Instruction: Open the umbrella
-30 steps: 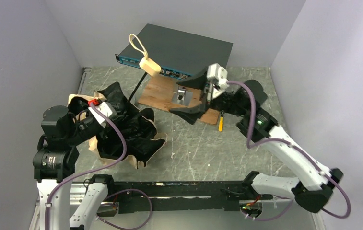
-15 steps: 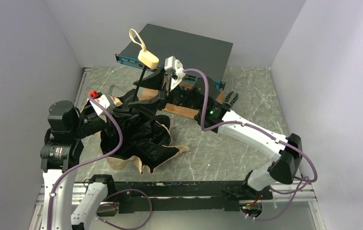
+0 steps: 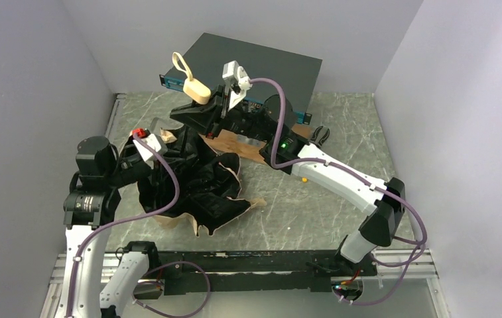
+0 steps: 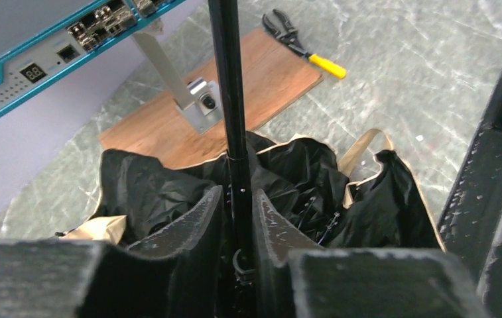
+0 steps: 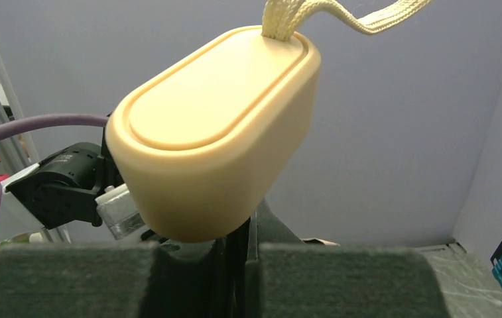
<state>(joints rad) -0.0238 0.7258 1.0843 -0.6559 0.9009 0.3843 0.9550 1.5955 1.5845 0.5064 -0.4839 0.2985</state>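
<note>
1. Change: a second ago the right arm (image 3: 341, 179) hung over the wooden board (image 4: 168, 126), well apart from the umbrella (image 3: 195, 192), with its jaws wide. It has since swung across to the cream handle (image 5: 215, 146).
2. Right jaws: closed to a slit on the thin black shaft (image 4: 225, 79) just under the handle, which sits right above them in the right wrist view. They have hold of it.
3. Left jaws: low on the same shaft, at the canopy (image 4: 148, 192). They are slightly eased from their earlier pinch. The shaft runs between them with hardly any gap, and I cannot tell whether they still clamp it.
4. The umbrella's canopy hangs collapsed and bunched above the tabletop (image 3: 314, 212) at front left, black underside up. The shaft rises toward the switch box (image 3: 254, 63).
5. Judgement: both ends of the shaft are now covered, so a slide to spread the canopy looks possible. Not yet opened.
</note>
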